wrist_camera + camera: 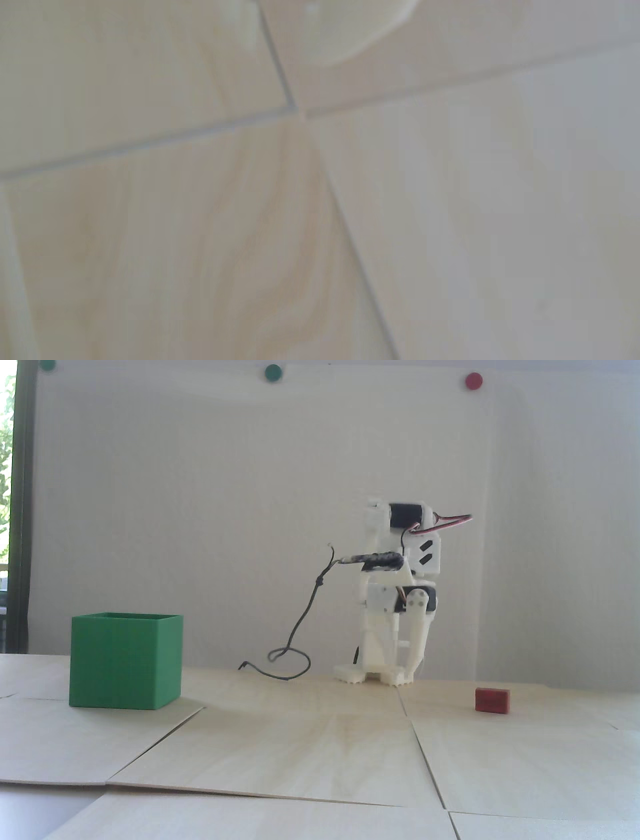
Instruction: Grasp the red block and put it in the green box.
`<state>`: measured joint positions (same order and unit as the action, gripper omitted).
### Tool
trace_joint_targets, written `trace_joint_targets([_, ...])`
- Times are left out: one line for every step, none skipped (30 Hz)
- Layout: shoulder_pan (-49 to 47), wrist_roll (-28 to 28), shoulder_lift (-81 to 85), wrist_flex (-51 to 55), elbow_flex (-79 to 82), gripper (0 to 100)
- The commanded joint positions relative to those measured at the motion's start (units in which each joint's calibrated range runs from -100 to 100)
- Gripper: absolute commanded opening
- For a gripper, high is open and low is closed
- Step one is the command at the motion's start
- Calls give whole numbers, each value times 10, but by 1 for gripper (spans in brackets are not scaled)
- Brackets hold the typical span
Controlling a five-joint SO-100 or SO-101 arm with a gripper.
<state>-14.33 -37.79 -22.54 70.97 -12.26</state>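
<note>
White printed arm (395, 600), black servos, red-white wires, black cable.

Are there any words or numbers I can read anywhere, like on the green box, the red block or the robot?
None: no words, numbers or labels can be read in either view.
The green box and the red block show plain sides.
The robot arm shows two dark slanted slots, not letters.
The wall dots are plain colour.
The wrist view shows only blurred wooden boards and the pale gripper tips.
</note>
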Motion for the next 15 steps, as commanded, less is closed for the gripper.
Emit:
trace_joint_targets([3,2,-39,74,-129,3])
trace_joint_targets([0,2,-47,94,-144,2])
trace_joint_targets([-5,2,-51,117,-159,2])
trace_joint_targets([-12,2,-51,138,-168,2])
trace_joint_targets([-21,2,-51,159,-178,2])
trace_joint_targets([-31,3,-51,181,-188,2])
trace_joint_targets([-38,5,-51,191,-192,2])
trace_joint_targets([-48,6,-51,202,-194,2])
trace_joint_targets([-55,7,-50,206,-195,2])
trace_joint_targets([-58,7,-49,209,-195,2])
trace_joint_targets([-61,7,-44,212,-194,2])
trace_joint_targets([-65,7,-36,212,-191,2])
trace_joint_targets([-69,7,-23,210,-191,2])
trace_joint_targets([-74,6,-5,211,-190,2])
trace_joint_targets([-81,6,9,213,-186,2])
